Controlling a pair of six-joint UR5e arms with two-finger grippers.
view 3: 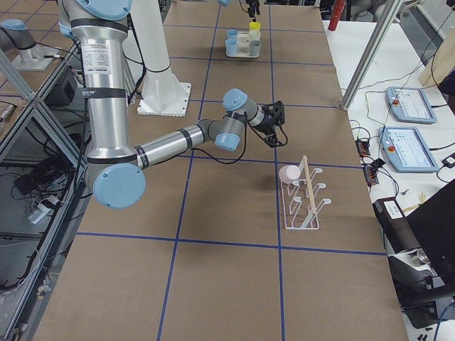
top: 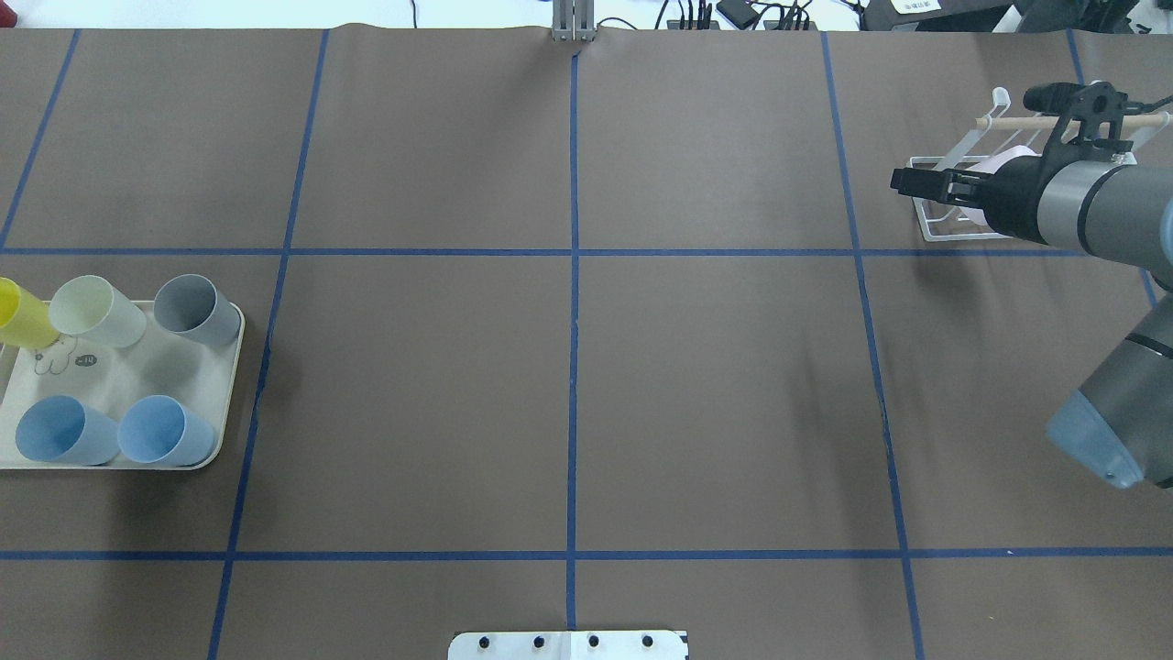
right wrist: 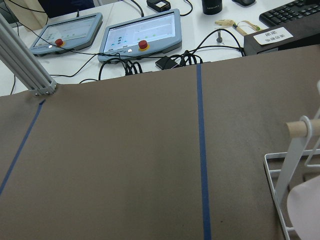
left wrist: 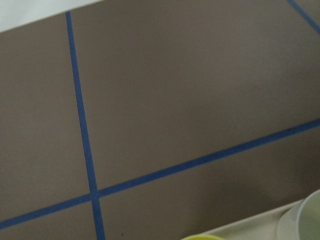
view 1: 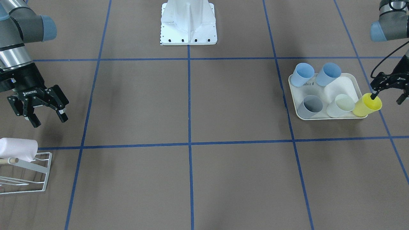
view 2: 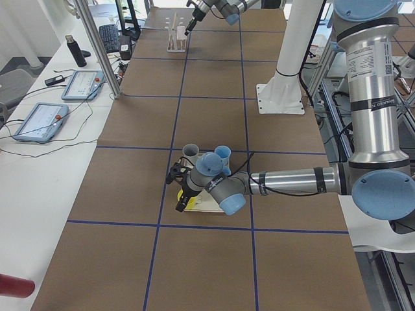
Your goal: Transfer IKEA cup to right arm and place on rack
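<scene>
Yellow cup [left wrist: 200, 238] shows only as a sliver of rim at the bottom of your left wrist view; the front-facing camera tells you more: the left fingers [view 1: 376, 91] are spread, one tip still above that cup's mouth, the other outside its wall, nothing clamped yet. It stands at the tray [view 1: 345, 83] corner beside four other cups [view 1: 311, 107]. Far off, the right fingers [view 1: 61, 114] hang wide open and empty, just beside the rack [view 1: 47, 172], where a pink cup [view 1: 17, 149] lies. I judge lift, handover and placing all remain. Overhead crops the left fingers out.
</scene>
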